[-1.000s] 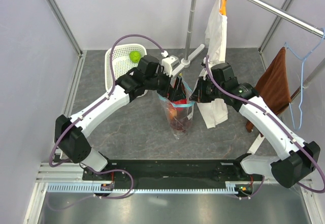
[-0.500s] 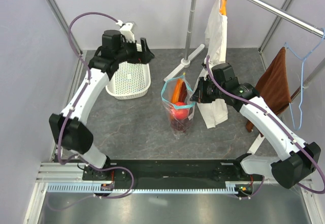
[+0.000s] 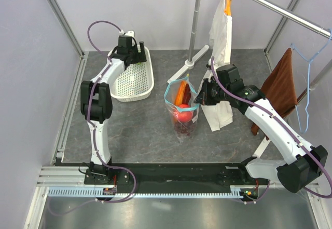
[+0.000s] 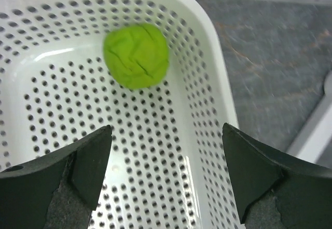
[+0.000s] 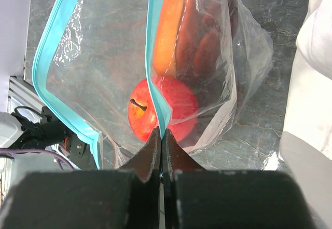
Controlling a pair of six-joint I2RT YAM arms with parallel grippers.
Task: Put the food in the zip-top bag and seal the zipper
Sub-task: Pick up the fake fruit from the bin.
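Zip-top bag (image 5: 104,57) hangs from your right gripper (image 5: 161,137), its jaws pinched together on the teal zipper (image 5: 151,42). The red apple (image 5: 179,102) lies inside, just ahead. Your left gripper (image 4: 166,135) is spread wide above the green round fruit (image 4: 136,55) in the white basket (image 4: 207,57).

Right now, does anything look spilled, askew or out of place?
Nothing is spilled. The one stray is the green round fruit, lying in the white basket at the far left, ahead of the open left claw. The zip-top bag stands open-mouthed, the right claw pinching its zipper, with the apple and papaya slice inside.
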